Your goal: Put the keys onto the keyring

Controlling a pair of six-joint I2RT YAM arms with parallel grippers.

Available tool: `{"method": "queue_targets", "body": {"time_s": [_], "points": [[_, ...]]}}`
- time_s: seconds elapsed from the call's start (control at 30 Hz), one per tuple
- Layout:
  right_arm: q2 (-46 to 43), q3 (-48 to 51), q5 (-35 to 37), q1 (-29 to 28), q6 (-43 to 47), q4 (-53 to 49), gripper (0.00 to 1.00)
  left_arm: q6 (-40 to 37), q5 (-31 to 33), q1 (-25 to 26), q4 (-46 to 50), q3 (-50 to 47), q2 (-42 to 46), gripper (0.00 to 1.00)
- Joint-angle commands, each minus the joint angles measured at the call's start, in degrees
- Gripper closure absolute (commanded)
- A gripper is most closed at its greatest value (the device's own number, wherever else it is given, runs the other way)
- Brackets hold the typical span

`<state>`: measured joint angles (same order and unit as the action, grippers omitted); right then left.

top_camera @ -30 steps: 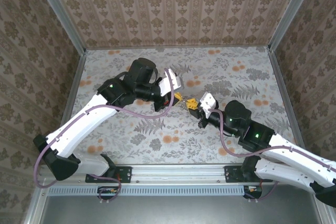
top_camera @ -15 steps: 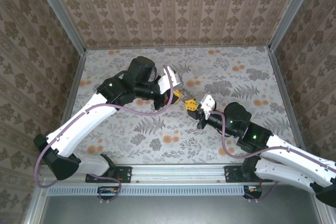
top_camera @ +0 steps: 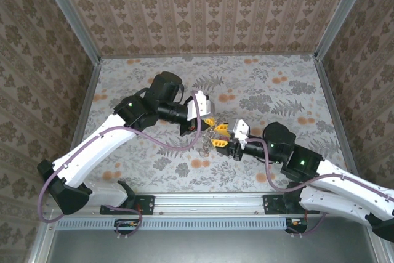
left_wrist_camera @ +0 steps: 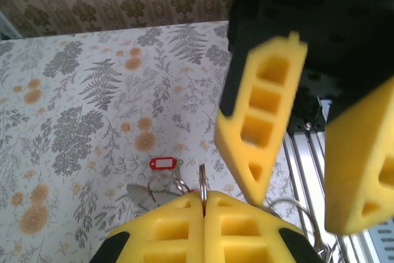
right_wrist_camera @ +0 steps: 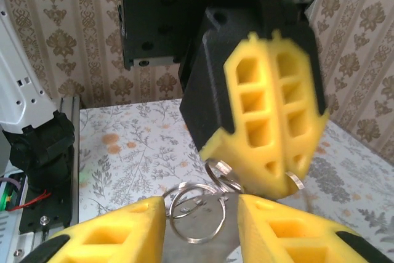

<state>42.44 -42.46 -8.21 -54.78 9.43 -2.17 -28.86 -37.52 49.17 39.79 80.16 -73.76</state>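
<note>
Keyring: we see a bunch of thin silvery split rings. It hangs off the tabletop from the tips of the left fingers. In the left wrist view one ring stands edge-on in the seam between those fingers, which are pressed fully together on it. More loops hang just beyond the tips.

A small red plastic key tag with a pale centre sits just past those loops. We can't tell if it hangs on them or lies on the tabletop. A flat grey blade shows beside it, lower left. We can't tell whether it is a key's shaft.

In the right wrist view the biggest ring drops into the gap between the right fingers. They stand partly apart, with a gap wider than the ring. The ring's left edge is close to one finger, but we can't tell if they touch. Nothing is clamped there.

In the top view both pairs of yellow tips are close together near the tabletop's middle. The left arm reaches in from the left and the right arm from the lower right.
</note>
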Motion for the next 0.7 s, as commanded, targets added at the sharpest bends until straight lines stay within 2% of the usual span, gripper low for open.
{"method": "queue_targets", "body": {"time_s": [0.0, 0.27, 0.67], "points": [[-2.1, -5.5, -0.1, 0.2, 4.0, -8.1, 0.64, -4.8, -1.4, 0.2, 3.0, 2.7, 1.4, 1.0], [1.3, -10.6, 3.6, 0.3, 7.8, -15.1, 0.66, -6.5, -0.6, 0.9, 5.3, 2.7, 2.5, 1.0], [4.9, -11.5, 3.4, 0.3, 9.0, -14.2, 0.71, -7.2, -0.1, 1.8, 6.8, 3.1, 2.9, 1.0]]}}
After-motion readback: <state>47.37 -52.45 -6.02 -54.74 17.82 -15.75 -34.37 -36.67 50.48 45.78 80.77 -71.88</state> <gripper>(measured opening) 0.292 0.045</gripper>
